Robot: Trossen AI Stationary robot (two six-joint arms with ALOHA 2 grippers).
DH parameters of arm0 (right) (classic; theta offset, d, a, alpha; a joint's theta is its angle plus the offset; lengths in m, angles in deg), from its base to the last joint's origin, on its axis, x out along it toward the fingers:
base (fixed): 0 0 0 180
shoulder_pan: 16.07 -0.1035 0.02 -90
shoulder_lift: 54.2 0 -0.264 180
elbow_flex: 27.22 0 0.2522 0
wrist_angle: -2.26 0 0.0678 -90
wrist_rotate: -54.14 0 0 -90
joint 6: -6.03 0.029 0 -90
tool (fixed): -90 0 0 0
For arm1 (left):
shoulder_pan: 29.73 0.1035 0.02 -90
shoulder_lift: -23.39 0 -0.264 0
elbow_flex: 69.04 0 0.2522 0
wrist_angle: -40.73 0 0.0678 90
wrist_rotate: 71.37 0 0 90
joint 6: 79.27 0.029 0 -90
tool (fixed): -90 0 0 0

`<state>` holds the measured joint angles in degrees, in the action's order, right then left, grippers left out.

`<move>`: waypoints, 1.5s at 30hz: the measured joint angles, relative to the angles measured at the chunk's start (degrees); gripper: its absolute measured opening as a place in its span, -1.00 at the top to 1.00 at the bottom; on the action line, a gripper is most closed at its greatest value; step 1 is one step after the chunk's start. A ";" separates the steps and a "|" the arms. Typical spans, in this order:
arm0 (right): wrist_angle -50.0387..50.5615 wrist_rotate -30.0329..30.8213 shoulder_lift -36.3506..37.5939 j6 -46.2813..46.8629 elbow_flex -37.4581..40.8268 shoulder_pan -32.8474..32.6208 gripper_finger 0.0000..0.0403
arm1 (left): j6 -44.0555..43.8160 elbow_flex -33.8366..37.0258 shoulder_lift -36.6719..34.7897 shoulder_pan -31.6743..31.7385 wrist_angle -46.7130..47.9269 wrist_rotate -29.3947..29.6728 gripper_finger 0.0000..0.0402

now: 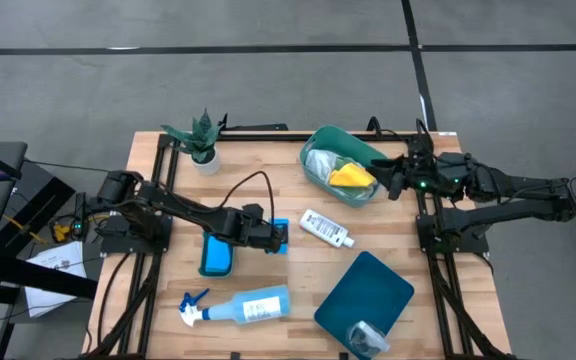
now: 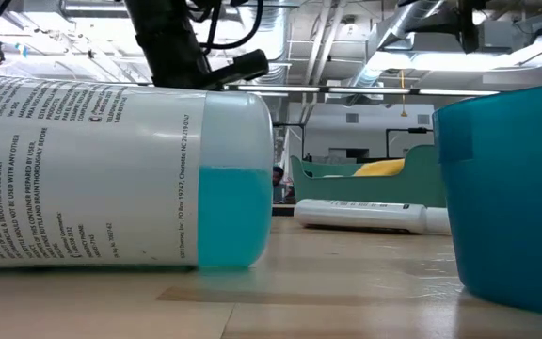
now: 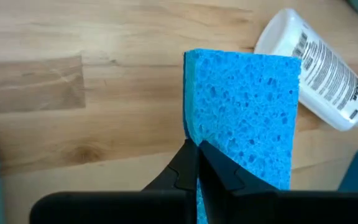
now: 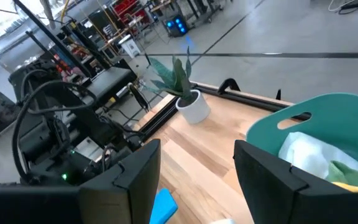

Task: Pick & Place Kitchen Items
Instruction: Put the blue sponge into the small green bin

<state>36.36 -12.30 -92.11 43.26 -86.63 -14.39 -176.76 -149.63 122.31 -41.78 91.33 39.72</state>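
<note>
**Left gripper clamps a blue sponge over mid-table**

The blue sponge (image 3: 244,115) is a porous, bright rectangle, standing on edge between the closed fingers of the left gripper (image 1: 280,237), above the wooden table (image 1: 268,200) at its middle. A second blue sponge (image 1: 216,254) lies flat just beside the gripper's arm. The small white bottle (image 1: 326,228) lies on its side near the held sponge, toward the right. The pale-blue spray bottle (image 1: 238,307) lies on its side at the table's front edge.

The left arm reaches low across the table from the left side. The right gripper (image 1: 396,178) hangs beside the teal tub (image 1: 318,145) at the back right, fingers spread and holding nothing.

The tub holds a yellow cloth (image 1: 351,177) with white and green cloths under it. Only the left wrist view shows the sponge's pitted face and the pinch on its thin edge. The right wrist view alone shows the potted plant (image 4: 182,84) from the side. The left half of the low view is mostly filled by the spray bottle's label and blue liquid.
</note>
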 joint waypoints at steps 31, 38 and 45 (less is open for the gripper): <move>0.15 0.72 -0.38 3.93 -0.01 -0.05 0.03 | -11.46 0.07 0.45 -9.30 6.56 1.48 1.00; 0.07 0.71 -1.03 3.96 -0.02 -0.05 0.03 | -12.69 0.04 -3.63 -10.27 12.18 3.93 1.00; -0.04 0.70 -2.33 3.96 -0.02 -0.05 0.03 | -13.53 5.58 -11.11 -10.68 12.29 4.32 1.00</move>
<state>36.32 -11.60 -94.44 47.22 -86.65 -14.44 -190.29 -144.05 111.21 -52.46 103.63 44.04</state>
